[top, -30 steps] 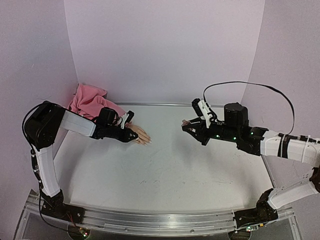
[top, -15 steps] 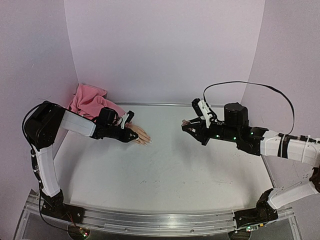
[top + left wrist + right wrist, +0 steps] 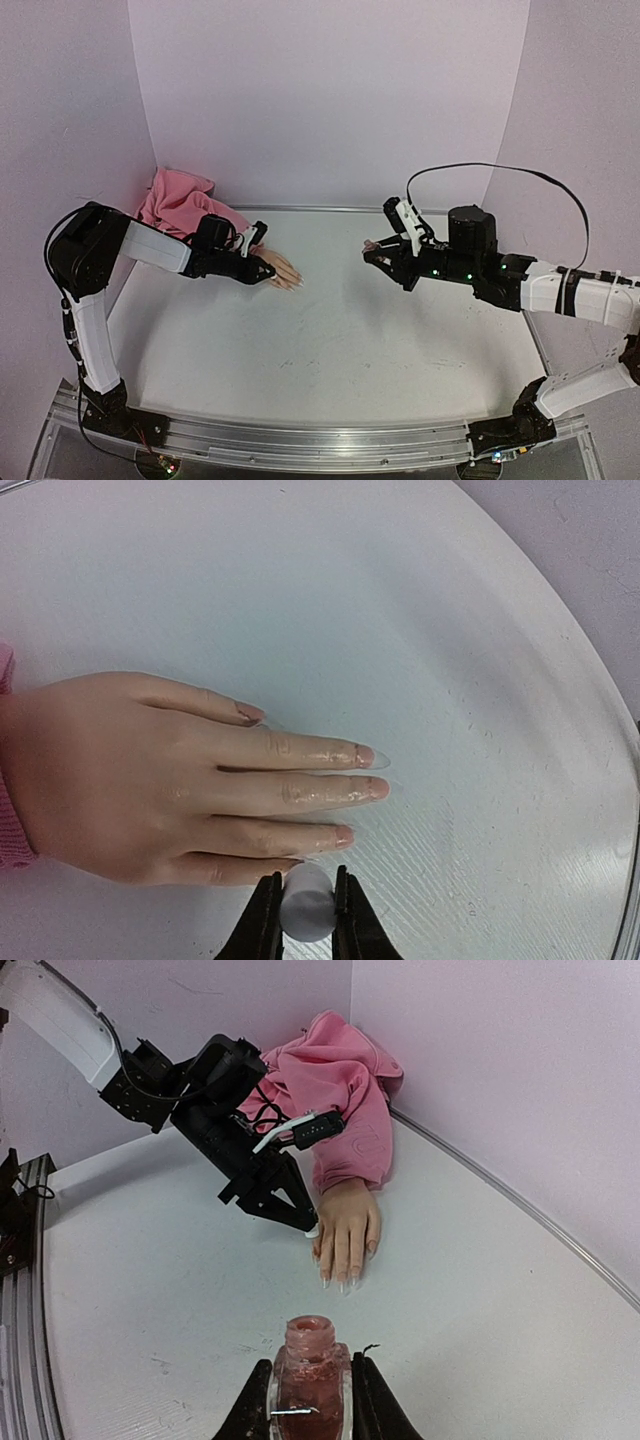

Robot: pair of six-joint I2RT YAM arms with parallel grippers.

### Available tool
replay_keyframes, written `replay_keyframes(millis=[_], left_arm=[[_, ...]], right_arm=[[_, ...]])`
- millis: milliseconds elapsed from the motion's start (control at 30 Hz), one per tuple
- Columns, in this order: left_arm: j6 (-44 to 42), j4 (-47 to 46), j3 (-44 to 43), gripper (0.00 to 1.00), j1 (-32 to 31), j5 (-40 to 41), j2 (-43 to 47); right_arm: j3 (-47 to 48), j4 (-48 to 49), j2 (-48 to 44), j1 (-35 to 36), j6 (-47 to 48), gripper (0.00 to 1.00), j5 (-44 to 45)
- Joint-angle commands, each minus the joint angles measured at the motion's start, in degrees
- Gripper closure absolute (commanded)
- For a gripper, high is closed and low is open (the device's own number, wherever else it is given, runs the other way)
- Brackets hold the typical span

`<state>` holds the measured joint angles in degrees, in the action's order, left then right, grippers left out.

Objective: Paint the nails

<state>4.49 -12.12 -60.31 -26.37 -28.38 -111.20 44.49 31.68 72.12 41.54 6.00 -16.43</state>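
Observation:
A flesh-coloured mannequin hand (image 3: 281, 270) with a pink sleeve (image 3: 180, 203) lies palm down at the table's back left. Its nails (image 3: 364, 754) show pale pink in the left wrist view, and the hand also shows in the right wrist view (image 3: 345, 1230). My left gripper (image 3: 268, 268) is shut on the white cap (image 3: 306, 901) of the polish brush, right over the little finger. My right gripper (image 3: 373, 251) is shut on the open pinkish polish bottle (image 3: 310, 1375), held above the table to the right of the hand.
Lilac walls enclose the white table (image 3: 350, 330) at back and sides. A metal rail (image 3: 300, 445) runs along the near edge. A black cable (image 3: 500, 170) loops above the right arm.

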Motion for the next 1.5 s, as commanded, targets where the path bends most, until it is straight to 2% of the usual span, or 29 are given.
replay_keyframes(millis=[0,1467], left_arm=[[0.3,-2.6,-0.8,1.00,0.8,-1.2,-0.2],[0.2,-2.6,-1.8,1.00,0.8,-3.5,-1.7]], right_arm=[[1.3,3.3,0.2,0.0,-0.2,1.00,-1.4],[2.2,3.3,2.0,0.1,-0.2,1.00,-2.5]])
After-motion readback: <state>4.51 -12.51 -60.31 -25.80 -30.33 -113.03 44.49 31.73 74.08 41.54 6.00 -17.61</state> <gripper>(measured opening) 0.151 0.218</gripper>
